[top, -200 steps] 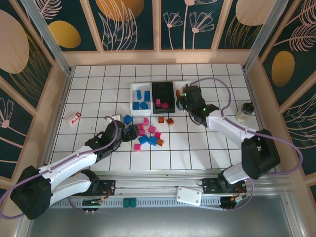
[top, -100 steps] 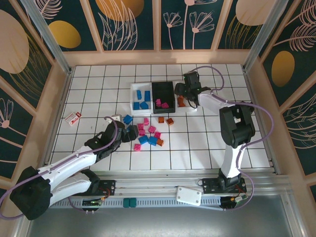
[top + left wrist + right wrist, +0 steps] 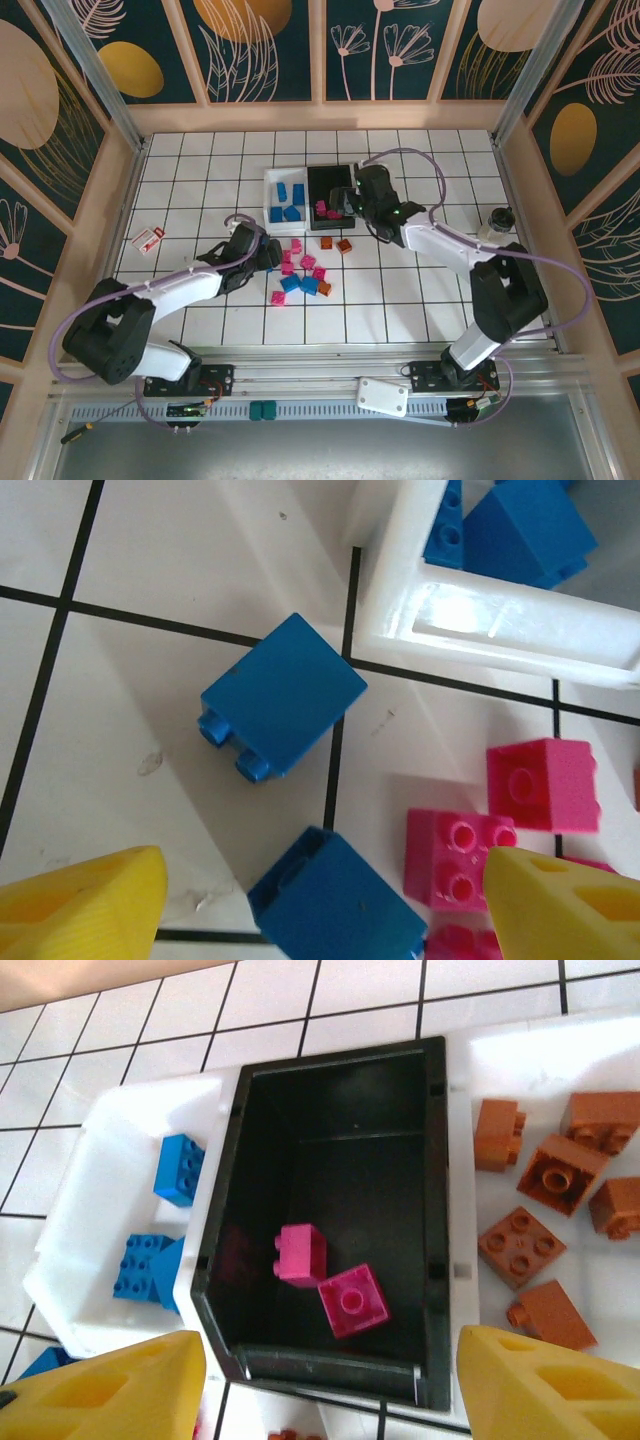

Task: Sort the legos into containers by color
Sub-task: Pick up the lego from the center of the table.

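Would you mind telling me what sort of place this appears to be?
Most likely a robotics lab's enclosed test booth: a left arm and right arm bolted at the edge of a white tiled table, boxed in by leaf-patterned wall panels on metal posts.

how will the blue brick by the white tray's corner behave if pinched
Probably rigid: the blue brick looks like hard moulded plastic with crisp edges. Its smooth flat faces may slip if pinched off-centre. Lying on its side, studs sideways, it should slide rather than roll.
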You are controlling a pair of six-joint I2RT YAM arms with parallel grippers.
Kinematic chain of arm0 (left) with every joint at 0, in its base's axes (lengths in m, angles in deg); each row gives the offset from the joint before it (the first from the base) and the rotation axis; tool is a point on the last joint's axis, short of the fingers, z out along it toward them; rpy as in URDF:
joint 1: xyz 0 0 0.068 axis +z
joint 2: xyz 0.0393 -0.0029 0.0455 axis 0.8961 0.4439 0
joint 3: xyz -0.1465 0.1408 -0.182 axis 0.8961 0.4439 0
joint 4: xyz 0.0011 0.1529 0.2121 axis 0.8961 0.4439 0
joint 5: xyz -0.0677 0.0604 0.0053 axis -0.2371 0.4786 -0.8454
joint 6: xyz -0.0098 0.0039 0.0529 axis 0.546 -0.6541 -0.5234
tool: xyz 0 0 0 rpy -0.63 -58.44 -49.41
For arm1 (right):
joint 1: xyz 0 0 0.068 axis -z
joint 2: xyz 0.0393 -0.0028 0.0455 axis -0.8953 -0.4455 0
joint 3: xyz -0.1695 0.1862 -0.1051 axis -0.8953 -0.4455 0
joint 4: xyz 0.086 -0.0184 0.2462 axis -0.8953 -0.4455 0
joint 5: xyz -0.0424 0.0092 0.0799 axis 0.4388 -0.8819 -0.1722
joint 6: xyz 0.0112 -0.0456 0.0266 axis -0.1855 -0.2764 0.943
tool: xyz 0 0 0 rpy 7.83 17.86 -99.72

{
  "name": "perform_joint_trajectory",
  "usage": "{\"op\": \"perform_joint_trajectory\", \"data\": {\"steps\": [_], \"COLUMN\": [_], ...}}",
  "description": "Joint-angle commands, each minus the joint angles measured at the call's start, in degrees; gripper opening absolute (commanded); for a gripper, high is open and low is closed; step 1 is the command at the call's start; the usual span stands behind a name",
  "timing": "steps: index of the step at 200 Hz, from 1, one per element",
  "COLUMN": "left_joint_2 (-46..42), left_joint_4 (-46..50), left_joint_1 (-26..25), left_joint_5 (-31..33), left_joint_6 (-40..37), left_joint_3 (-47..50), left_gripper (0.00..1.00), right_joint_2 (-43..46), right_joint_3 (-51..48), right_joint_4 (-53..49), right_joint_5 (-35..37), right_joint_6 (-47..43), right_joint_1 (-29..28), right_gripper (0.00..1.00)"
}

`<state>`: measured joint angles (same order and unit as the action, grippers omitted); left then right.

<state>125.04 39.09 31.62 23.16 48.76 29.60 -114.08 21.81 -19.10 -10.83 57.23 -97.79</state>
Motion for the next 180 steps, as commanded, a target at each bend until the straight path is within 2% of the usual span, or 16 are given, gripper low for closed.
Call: {"op": "perform_joint_trajectory", "data": {"steps": [1, 39, 114, 119, 136, 146, 158, 174, 180], "left_joint_2": [3.4, 6.2, 4.3, 3.7, 1.7, 0.9, 0.6, 0.4, 0.5], "left_joint_4": [-2.9, -5.9, -6.9, -6.7, -5.8, -4.8, -4.3, -4.2, -3.8], "left_joint_1": [1.0, 1.5, 1.6, 1.7, 1.7, 1.6, 1.7, 1.6, 1.7], "left_joint_5": [-1.3, -3.2, -2.5, -2.6, -3.2, -2.7, -2.4, -3.4, -3.9], "left_joint_6": [0.1, 1.6, 2.9, 3.0, 2.4, 2.2, 2.1, 1.7, 1.5], "left_joint_3": [-0.9, 1.3, 6.8, 7.0, 7.4, 7.4, 7.5, 7.1, 6.7], "left_gripper": [0.78, 0.64, 0.33, 0.33, 0.54, 0.62, 0.63, 0.59, 0.62], "right_joint_2": [4.7, 9.3, 11.5, 11.6, 11.9, 12.2, 12.3, 12.4, 12.4], "right_joint_3": [-3.3, -6.8, -9.5, -9.6, -10.1, -10.5, -10.7, -11.0, -11.0], "right_joint_4": [1.6, 1.4, 2.3, 2.3, 2.3, 2.6, 2.6, 2.7, 2.7], "right_joint_5": [0.9, 1.8, 1.6, 1.6, 1.8, 1.8, 1.9, 1.8, 1.8], "right_joint_6": [0.0, 0.4, 1.7, 1.6, 1.7, 1.7, 1.8, 2.1, 2.1], "right_joint_1": [-0.3, -0.4, -0.4, -0.4, -0.4, -0.4, -0.4, -0.4, -0.4], "right_gripper": [0.67, 0.67, 0.67, 0.67, 0.67, 0.67, 0.67, 0.67, 0.67]}}
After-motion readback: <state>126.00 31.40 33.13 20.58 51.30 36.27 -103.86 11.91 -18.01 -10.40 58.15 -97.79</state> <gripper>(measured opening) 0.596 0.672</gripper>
